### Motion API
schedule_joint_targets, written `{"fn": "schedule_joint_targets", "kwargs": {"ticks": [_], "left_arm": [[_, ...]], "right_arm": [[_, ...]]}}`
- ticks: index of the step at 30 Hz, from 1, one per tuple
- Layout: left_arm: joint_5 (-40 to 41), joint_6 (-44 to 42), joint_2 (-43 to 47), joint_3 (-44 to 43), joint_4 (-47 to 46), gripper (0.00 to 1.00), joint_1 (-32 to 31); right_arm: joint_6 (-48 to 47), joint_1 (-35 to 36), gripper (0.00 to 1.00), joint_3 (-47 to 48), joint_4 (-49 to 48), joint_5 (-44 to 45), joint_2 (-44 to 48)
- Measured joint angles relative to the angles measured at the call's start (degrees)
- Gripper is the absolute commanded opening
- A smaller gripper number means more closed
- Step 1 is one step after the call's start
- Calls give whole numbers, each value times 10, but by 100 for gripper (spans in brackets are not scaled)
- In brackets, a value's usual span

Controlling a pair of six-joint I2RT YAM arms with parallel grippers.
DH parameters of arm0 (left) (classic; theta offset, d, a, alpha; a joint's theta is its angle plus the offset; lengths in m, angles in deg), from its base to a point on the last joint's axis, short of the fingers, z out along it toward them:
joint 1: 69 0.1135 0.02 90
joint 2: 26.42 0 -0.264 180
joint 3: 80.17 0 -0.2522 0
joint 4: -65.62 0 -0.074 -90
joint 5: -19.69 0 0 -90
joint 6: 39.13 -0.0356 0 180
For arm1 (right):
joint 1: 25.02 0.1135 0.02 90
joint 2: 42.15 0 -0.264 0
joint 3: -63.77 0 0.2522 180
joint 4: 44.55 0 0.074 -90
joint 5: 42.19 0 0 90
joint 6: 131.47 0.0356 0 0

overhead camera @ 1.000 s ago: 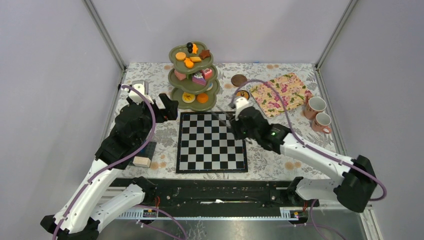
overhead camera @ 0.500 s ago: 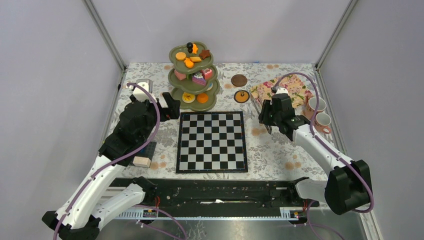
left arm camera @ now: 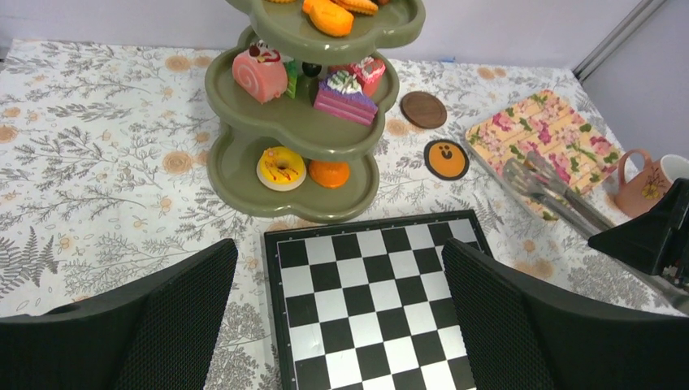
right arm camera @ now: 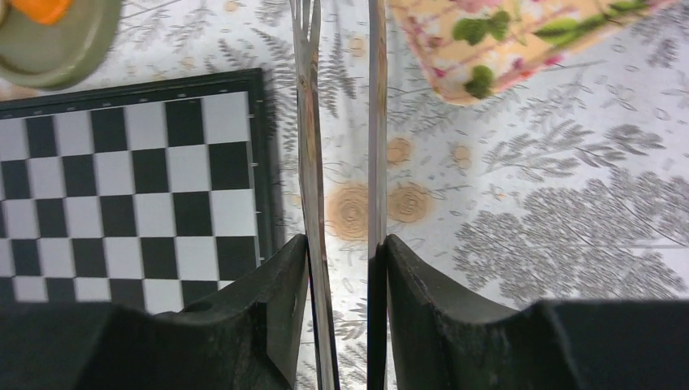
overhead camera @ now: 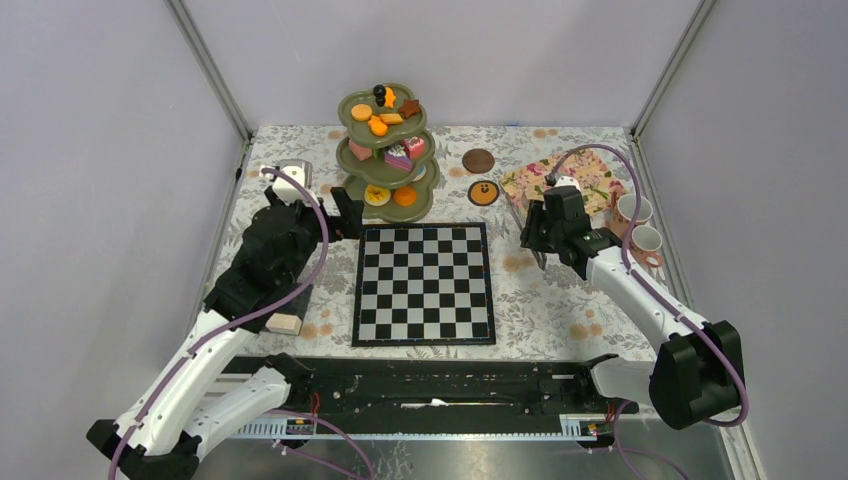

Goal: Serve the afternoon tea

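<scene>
The olive-green three-tier stand (overhead camera: 385,150) stands at the back behind the chessboard (overhead camera: 424,283), and it also shows in the left wrist view (left arm camera: 301,130). It holds orange pastries (overhead camera: 378,126) on top, pink cakes (overhead camera: 400,155) in the middle, and a donut (overhead camera: 377,195) on the bottom tier. Two pink cups (overhead camera: 632,212) stand at the right edge. My left gripper (overhead camera: 345,215) is open and empty, left of the stand's base, with its jaws spread over the board (left arm camera: 337,325). My right gripper (overhead camera: 537,240) is shut on metal tongs (right arm camera: 309,122), right of the board.
A floral napkin (overhead camera: 560,180) lies at the back right beside the cups. A brown coaster (overhead camera: 478,160) and a black-and-orange one (overhead camera: 484,192) lie between the stand and the napkin. A beige block (overhead camera: 284,323) lies under my left arm.
My right gripper swung right with the tongs, from the board's far right corner to beside the napkin, then held. My left gripper edged a little toward the stand.
</scene>
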Motion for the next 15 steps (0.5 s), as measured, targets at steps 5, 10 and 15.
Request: {"fn": "schedule_joint_targets", "kwargs": {"ticks": [5, 10, 15], "left_arm": [[-6, -5, 4, 18, -3, 99, 0], [-10, -11, 11, 31, -22, 99, 0], [-12, -19, 18, 60, -38, 99, 0]], "right_arm": [[3, -10, 46, 0, 31, 70, 0], [21, -63, 46, 19, 26, 115, -38], [37, -96, 48, 78, 4, 144, -138]]}}
